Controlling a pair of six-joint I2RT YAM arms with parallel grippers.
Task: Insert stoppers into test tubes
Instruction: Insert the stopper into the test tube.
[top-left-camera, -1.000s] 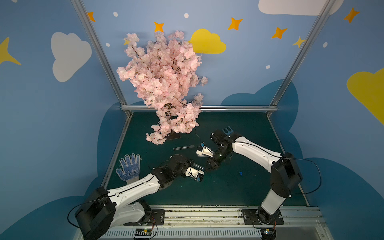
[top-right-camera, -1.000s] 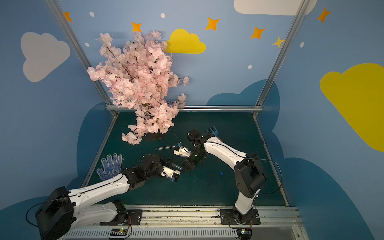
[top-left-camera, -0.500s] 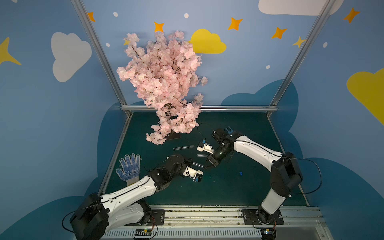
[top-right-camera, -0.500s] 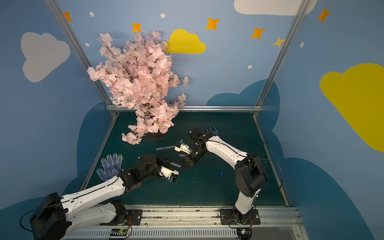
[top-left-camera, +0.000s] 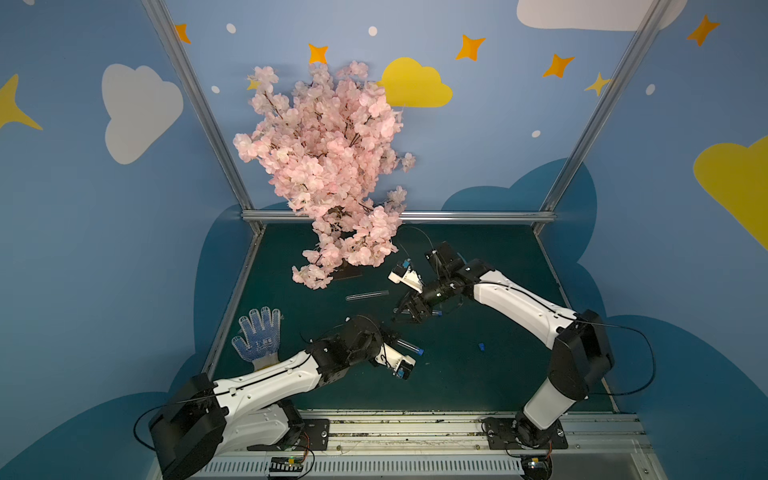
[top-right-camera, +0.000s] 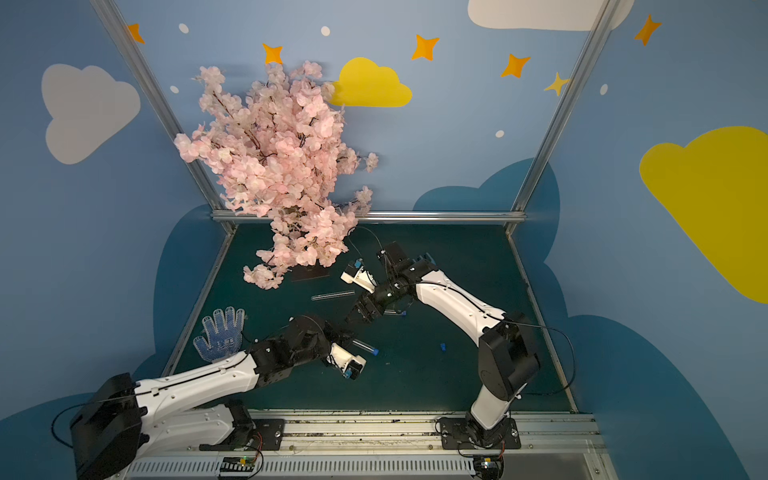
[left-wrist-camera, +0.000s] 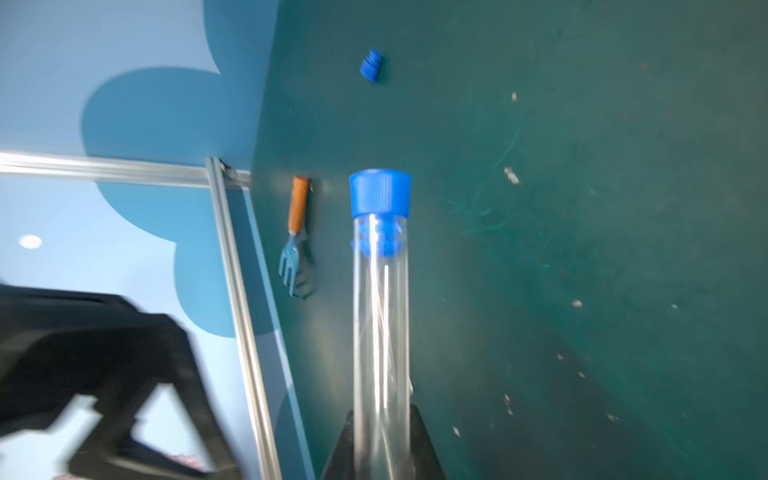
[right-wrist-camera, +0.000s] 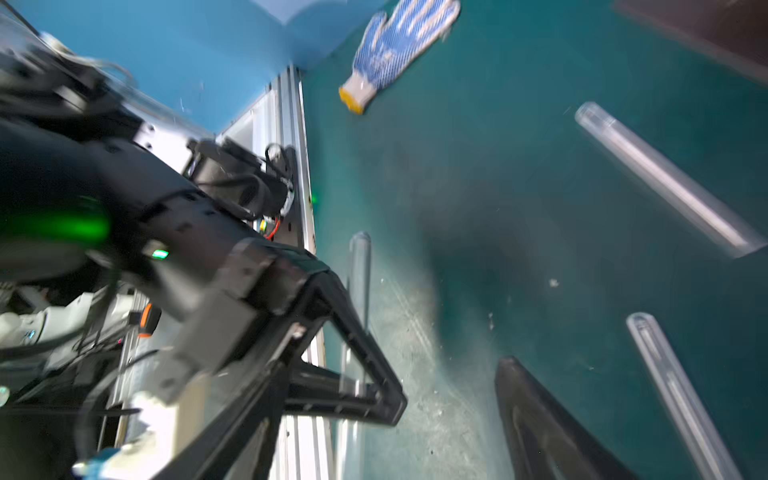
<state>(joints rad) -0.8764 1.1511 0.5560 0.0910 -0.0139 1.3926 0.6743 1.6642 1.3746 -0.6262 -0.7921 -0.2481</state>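
Observation:
My left gripper (top-left-camera: 392, 337) (left-wrist-camera: 382, 424) is shut on a clear test tube (top-left-camera: 407, 345) (left-wrist-camera: 380, 324). A blue stopper (top-left-camera: 420, 352) (left-wrist-camera: 380, 193) sits in that tube's mouth. My right gripper (top-left-camera: 405, 316) (top-right-camera: 359, 311) hangs open just behind it, holding nothing; both of its fingers (right-wrist-camera: 540, 415) show in the right wrist view. A loose stopper (top-left-camera: 481, 346) (left-wrist-camera: 372, 68) lies on the mat to the right. A second test tube (top-left-camera: 368, 295) (right-wrist-camera: 665, 178) lies behind the grippers. Another tube (top-left-camera: 434, 312) (right-wrist-camera: 681, 399) lies partly under the right wrist.
A blue-dotted work glove (top-left-camera: 259, 338) lies at the mat's left edge. A pink blossom tree (top-left-camera: 328, 166) stands at the back and overhangs the mat. A small garden fork (left-wrist-camera: 297, 232) with an orange handle lies near the corner rail. Metal rails border the green mat (top-left-camera: 478, 386).
My right gripper has opened and drawn back a little from the tube's stoppered end. The left gripper has kept its hold on the tube and shifted slightly towards the front.

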